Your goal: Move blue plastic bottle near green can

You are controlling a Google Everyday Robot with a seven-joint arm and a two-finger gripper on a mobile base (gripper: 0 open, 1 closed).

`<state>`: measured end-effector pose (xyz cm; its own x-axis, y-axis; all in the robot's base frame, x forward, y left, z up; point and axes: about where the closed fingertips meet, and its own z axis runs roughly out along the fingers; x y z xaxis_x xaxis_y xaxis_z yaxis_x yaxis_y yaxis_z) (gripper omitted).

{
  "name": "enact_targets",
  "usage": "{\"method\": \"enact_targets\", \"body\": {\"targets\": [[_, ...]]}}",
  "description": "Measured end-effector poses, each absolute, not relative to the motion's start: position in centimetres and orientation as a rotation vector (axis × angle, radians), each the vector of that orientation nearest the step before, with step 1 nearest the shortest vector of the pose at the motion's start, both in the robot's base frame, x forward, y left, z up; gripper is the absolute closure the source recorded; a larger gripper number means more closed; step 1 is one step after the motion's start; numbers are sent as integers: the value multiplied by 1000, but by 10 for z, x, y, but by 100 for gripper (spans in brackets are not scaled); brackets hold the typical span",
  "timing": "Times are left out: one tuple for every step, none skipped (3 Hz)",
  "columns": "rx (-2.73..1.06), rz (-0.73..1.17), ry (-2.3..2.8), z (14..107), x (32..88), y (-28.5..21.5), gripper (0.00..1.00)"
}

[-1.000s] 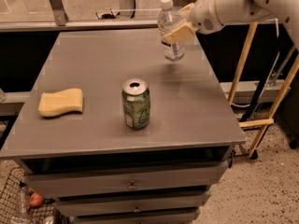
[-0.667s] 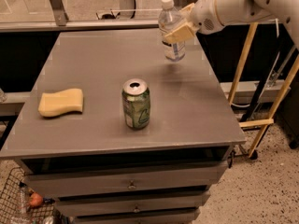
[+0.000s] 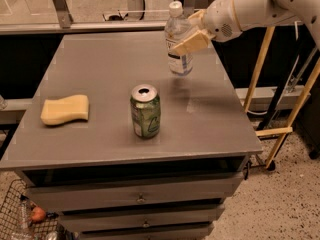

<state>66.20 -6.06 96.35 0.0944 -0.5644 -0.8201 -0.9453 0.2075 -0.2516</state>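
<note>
While the gripper [image 3: 181,35] clasps the bottle [image 3: 179,63] mid-body between closed fingers [image 3: 192,40], one o'clock from the can [image 3: 145,111], I judge it light, crushable, slippery.

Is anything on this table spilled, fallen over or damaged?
Nothing stands out. The green can stands upright and the sponge lies flat on the table. The gripper holds the blue plastic bottle nearly upright at the far right; no spill shows.

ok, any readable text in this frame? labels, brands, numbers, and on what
blue plastic bottle label: print too blurred to read.
green can: pale logo markings, not legible.
Nothing else carries text. The gripper, jaws closed on the bottle, is over the far right of the table.
</note>
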Motion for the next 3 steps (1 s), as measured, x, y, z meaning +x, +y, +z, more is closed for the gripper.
{"method": "enact_targets", "body": {"targets": [[-1525,647,1523,960,622,-50,100],[-1578,760,1490,942,592,-43,100],[-1636,848,1445,932,566,-32,100]]}}
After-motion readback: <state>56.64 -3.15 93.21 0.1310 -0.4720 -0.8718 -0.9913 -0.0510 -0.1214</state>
